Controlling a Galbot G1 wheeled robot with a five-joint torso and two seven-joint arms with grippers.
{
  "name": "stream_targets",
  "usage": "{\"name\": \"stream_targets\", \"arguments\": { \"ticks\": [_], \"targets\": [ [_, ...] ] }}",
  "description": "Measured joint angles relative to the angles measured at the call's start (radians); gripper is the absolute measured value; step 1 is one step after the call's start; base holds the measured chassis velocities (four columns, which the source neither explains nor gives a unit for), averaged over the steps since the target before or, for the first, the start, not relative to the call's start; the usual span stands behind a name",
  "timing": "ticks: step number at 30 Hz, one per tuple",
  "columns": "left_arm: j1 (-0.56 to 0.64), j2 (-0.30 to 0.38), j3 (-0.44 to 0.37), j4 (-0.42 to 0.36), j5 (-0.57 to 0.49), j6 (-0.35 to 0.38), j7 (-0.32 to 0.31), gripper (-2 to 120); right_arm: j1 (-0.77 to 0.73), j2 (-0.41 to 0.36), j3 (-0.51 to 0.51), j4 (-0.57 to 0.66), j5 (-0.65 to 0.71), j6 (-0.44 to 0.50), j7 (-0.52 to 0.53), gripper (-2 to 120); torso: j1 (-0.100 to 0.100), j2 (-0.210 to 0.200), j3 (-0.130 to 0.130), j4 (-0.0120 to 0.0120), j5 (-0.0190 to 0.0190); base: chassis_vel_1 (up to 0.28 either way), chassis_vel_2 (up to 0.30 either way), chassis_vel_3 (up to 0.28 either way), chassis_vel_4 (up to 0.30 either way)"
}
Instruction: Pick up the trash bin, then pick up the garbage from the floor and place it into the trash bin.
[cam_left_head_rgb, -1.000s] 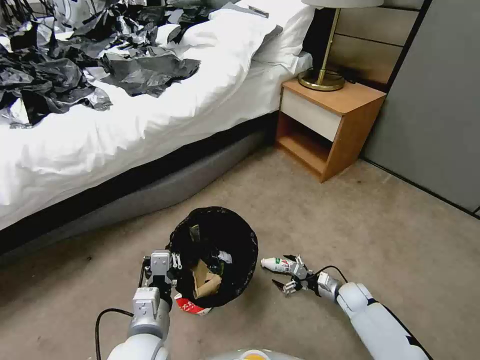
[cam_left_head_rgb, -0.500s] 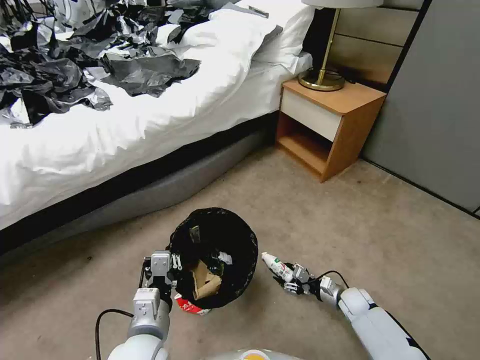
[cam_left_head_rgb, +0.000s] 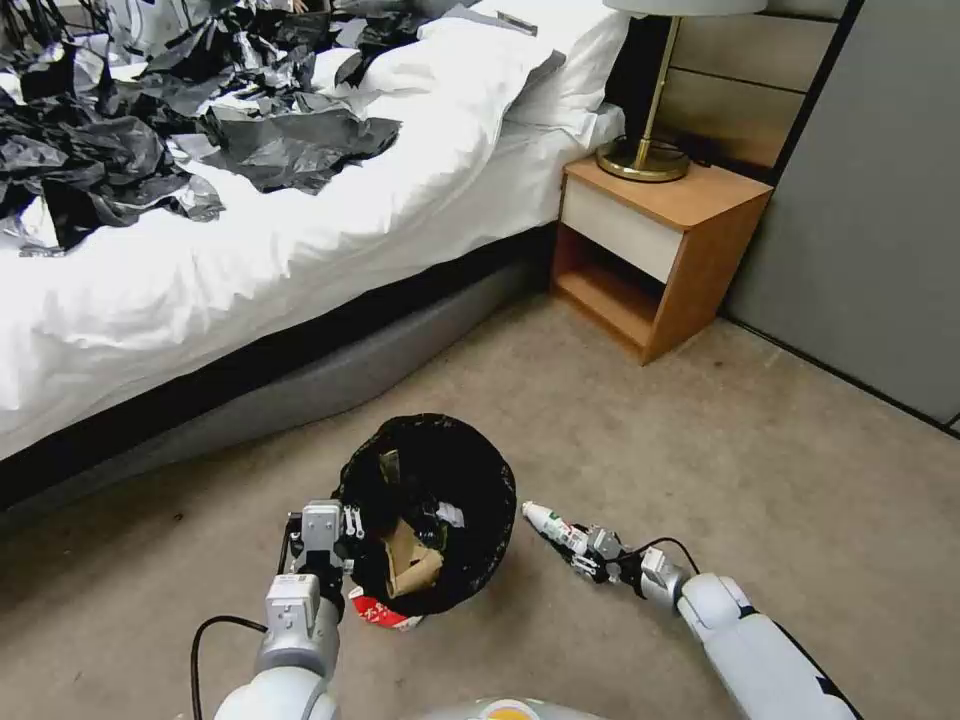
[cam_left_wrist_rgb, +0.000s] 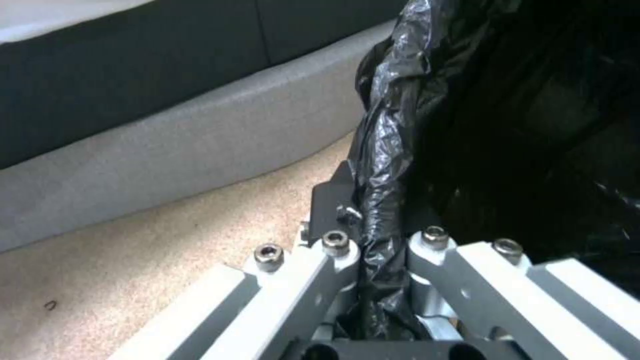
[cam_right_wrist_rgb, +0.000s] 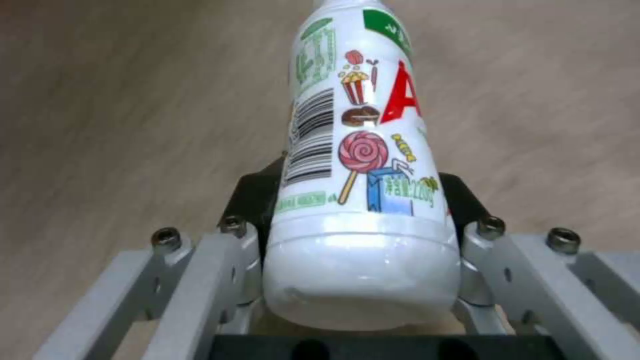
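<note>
The trash bin (cam_left_head_rgb: 440, 428), lined with a black bag, is low in the head view with its mouth tilted toward me. My left gripper (cam_left_head_rgb: 345, 522) is shut on its near left rim, and the bag (cam_left_wrist_rgb: 380, 165) is pinched between its fingers (cam_left_wrist_rgb: 333, 250). A brown paper bag (cam_left_head_rgb: 410, 562) and other scraps lie inside. A red and white wrapper (cam_left_head_rgb: 385, 612) pokes out from under the bin. Just to the bin's right, my right gripper (cam_left_head_rgb: 582, 550) is shut on the base of a white plastic bottle (cam_left_head_rgb: 548, 522). The bottle's neck points away from the gripper (cam_right_wrist_rgb: 363, 210).
A bed (cam_left_head_rgb: 300, 250) with white sheets and a heap of black plastic bags (cam_left_head_rgb: 120, 150) runs across the left. A wooden nightstand (cam_left_head_rgb: 690, 200) with a brass lamp (cam_left_head_rgb: 645, 155) stands at the right rear, next to a grey wall panel (cam_left_head_rgb: 880, 220). Open carpet (cam_left_head_rgb: 700, 450) lies to the right.
My right gripper went from open beside the lying bottle to shut on its base. The bottle turned to point away from me. The left arm and bin stayed still.
</note>
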Motion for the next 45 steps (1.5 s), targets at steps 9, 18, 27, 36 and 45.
{"name": "stream_targets", "arguments": {
  "ticks": [9,18,27,36,45],
  "targets": [
    [-0.009,0.003,0.001,0.008,-0.003,0.002,0.000,1,-0.080,-0.009,0.001,0.400,0.170,-0.001,0.165,36,0.000,0.000,0.000,0.0000,-0.0001,0.000,0.000,0.000,0.000],
    [-0.011,0.004,0.004,0.009,-0.007,0.003,0.001,1,-0.187,-0.050,-0.001,0.899,0.295,-0.038,0.201,36,0.000,0.000,0.000,-0.0001,0.0000,0.000,0.000,0.000,0.000],
    [-0.015,0.002,0.009,0.010,-0.006,0.004,0.001,1,-0.305,-0.107,-0.067,1.169,0.340,-0.081,0.201,36,0.000,0.000,0.000,-0.0001,0.0001,0.000,0.000,0.000,0.000],
    [-0.015,0.000,0.008,0.008,-0.005,0.004,0.001,1,-0.347,-0.120,-0.182,1.150,0.253,-0.072,0.196,36,0.000,0.000,0.000,0.0001,0.0001,0.000,0.000,0.000,0.000],
    [-0.012,-0.001,0.009,0.001,-0.004,0.004,0.001,1,-0.333,-0.092,-0.240,1.039,0.202,-0.046,0.197,36,0.000,0.000,0.000,0.0001,0.0000,0.000,0.000,0.000,0.000]
  ]
}}
